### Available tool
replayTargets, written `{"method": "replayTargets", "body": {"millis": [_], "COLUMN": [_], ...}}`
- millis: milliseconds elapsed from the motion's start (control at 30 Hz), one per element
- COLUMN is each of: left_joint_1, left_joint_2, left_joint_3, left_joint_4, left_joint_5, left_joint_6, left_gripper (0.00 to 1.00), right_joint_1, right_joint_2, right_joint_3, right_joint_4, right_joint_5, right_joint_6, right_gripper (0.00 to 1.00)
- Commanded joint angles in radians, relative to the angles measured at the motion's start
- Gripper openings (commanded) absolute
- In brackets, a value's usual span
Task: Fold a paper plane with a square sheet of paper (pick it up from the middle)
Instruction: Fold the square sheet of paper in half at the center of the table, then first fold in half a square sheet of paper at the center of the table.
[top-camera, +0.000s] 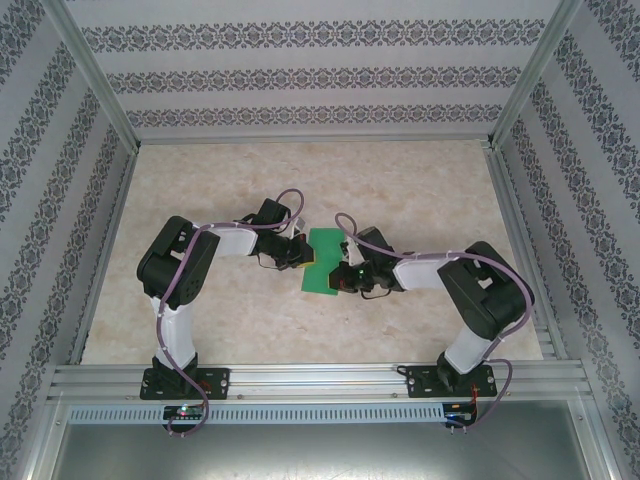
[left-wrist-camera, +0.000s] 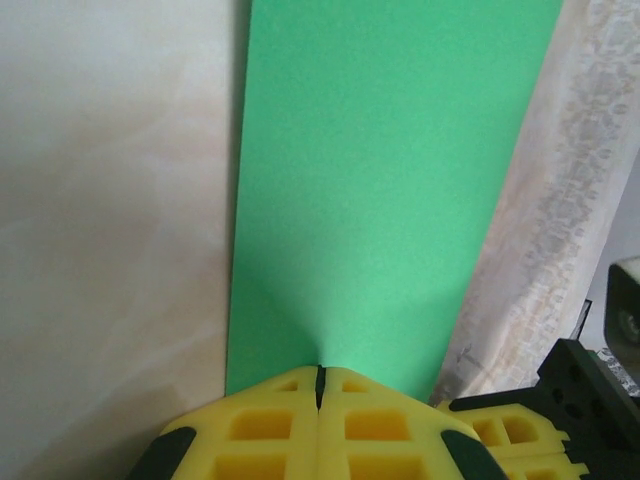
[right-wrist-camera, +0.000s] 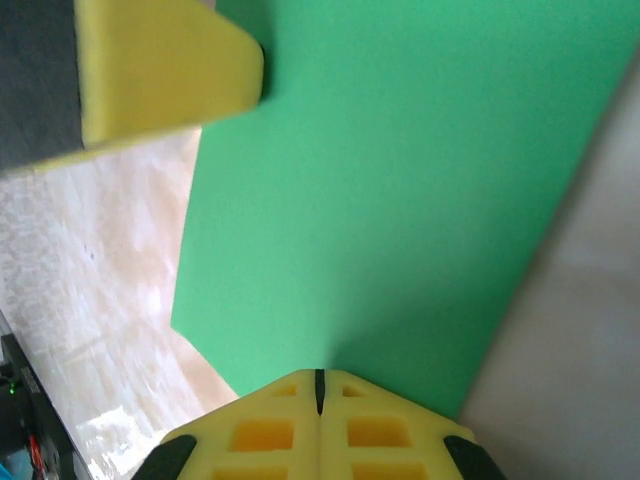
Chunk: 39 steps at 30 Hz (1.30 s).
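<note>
The square sheet of paper (top-camera: 323, 262) is a bright green strip lying between my two grippers on the middle of the table. In the left wrist view the sheet (left-wrist-camera: 385, 180) runs straight out from my left gripper (left-wrist-camera: 320, 370), whose yellow fingers are shut on its near edge. My right gripper (right-wrist-camera: 320, 373) is likewise shut on the opposite edge of the sheet (right-wrist-camera: 400, 190). From above, the left gripper (top-camera: 303, 252) holds the sheet's left side and the right gripper (top-camera: 341, 276) its lower right side. The sheet casts a soft shadow on the table.
The marbled beige table (top-camera: 420, 200) is ringed by an aluminium frame (top-camera: 310, 378) and patterned walls. One left finger (right-wrist-camera: 150, 70) shows at the top left of the right wrist view. Part of the right gripper body (left-wrist-camera: 560, 420) shows at the lower right of the left wrist view.
</note>
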Motion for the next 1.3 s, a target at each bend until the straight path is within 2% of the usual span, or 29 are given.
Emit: {"method": "replayTargets", "body": {"millis": [0,167,400,500,633,800,933,1100,1267], "left_joint_1": [0.002,0.002,0.013,0.045,0.095,0.112,0.123,0.126,0.124], "left_joint_2": [0.150,0.151,0.106,0.034,-0.051,-0.121,-0.178,-0.154,-0.080], "left_joint_3": [-0.105,-0.093,-0.037,-0.041,-0.069,-0.084,-0.063,0.050,0.145], "left_joint_4": [-0.205,-0.204,-0.257,-0.267,-0.259,-0.224,-0.220,-0.218,-0.208], "left_joint_5": [-0.266,-0.253,-0.244,-0.244,-0.215,-0.123,-0.111,-0.048,0.004], "left_joint_6": [-0.015,-0.013,0.021,0.020,0.004,-0.016,-0.010,0.027,0.031], "left_gripper": [0.00,0.00,0.00,0.00,0.00,0.00,0.02,0.14,0.13], "right_joint_1": [0.005,-0.004,-0.032,-0.035,-0.031,-0.031,-0.035,-0.037,-0.021], "right_joint_2": [-0.027,-0.156,-0.254,-0.203,-0.043,0.134,0.211,0.252,0.266], "right_joint_3": [-0.086,-0.077,0.073,0.141,0.274,0.423,0.484,0.481,0.443], "right_joint_4": [-0.233,-0.327,-0.361,-0.273,-0.177,-0.194,-0.204,-0.165,-0.122], "right_joint_5": [0.001,0.030,0.113,0.136,0.112,0.088,0.064,0.023,0.002], "right_joint_6": [-0.046,-0.085,-0.062,-0.009,0.042,0.058,0.066,0.111,0.157], "right_gripper": [0.00,0.00,0.00,0.00,0.00,0.00,0.00,0.00,0.00]}}
